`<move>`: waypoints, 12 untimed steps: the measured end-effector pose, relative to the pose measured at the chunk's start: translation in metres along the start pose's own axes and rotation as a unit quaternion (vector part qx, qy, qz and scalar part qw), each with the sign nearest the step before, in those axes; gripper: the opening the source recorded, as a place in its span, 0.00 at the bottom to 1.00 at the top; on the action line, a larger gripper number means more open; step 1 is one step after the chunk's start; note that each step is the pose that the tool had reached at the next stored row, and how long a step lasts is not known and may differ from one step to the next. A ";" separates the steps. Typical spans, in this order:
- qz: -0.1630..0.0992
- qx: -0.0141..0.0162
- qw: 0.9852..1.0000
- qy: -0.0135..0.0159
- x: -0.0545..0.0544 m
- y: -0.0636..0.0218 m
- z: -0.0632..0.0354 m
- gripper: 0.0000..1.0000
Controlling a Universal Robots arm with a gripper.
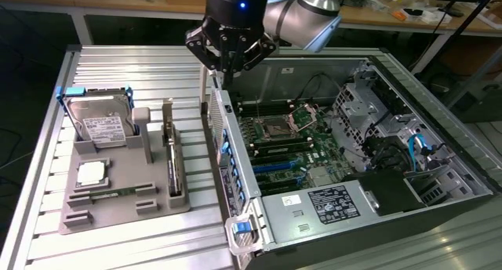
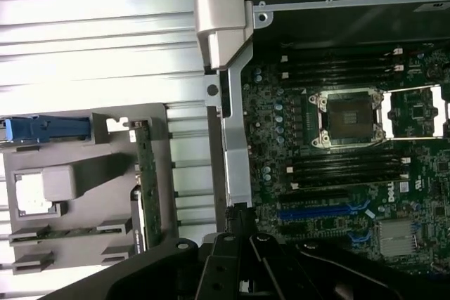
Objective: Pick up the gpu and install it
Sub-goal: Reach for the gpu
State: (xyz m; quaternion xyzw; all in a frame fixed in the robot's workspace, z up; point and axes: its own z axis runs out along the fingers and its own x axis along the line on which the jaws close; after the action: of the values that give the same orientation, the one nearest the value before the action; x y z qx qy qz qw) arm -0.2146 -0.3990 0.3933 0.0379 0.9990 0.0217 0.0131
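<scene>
My gripper (image 1: 229,69) hangs fingertips-down, its fingers drawn close together with nothing between them; in the wrist view the dark linkages meet at the same narrow tip (image 2: 241,220).

Directly beneath my fingertips runs the silver rear rail (image 1: 226,114) of the open computer case (image 1: 439,217); the rail (image 2: 235,152) stands upright, and blue tabs (image 1: 229,167) line it further along, away from my hand.

Just past the rail, on the case side of my hand, lies the motherboard (image 1: 286,158); its processor socket (image 1: 276,129) sits open in a metal frame, with dark memory slots on either side of it (image 2: 348,117); blue expansion slots (image 2: 316,210) lie below me in the wrist view.

On the other side of my hand, apart from my fingers, a grey holder (image 1: 157,208) rests on the slatted metal table (image 1: 117,70).

The gpu (image 1: 173,164) stands on its long edge in the holder's slot nearest to me, untouched; the wrist view shows its thin green edge (image 2: 146,173).

Beyond it, a slim memory stick (image 1: 110,193) stands on its long edge in the holder beside a pale square chip (image 1: 91,173).

Farthest from my hand, a hard drive (image 1: 98,126) with a white label leans upright in a blue frame (image 2: 42,130).
</scene>
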 end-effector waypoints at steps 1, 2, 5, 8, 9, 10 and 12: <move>0.000 0.000 1.000 0.000 0.002 -0.0002 -0.0001 0.11; 0.000 0.000 1.000 0.000 0.005 -0.0004 -0.0001 0.11; 0.000 0.000 1.000 0.000 0.012 -0.0009 -0.0004 0.11; 0.000 0.000 1.000 0.000 0.020 -0.0015 -0.0006 0.11; 0.000 0.000 1.000 0.000 0.023 -0.0017 -0.0007 0.11; 0.000 0.000 1.000 0.000 0.026 -0.0019 -0.0007 0.11; 0.000 0.000 1.000 0.000 0.031 -0.0023 -0.0009 0.11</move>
State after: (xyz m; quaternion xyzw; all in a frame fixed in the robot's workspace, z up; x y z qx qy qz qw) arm -0.2461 -0.3989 0.3933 0.0379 0.9990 0.0217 0.0131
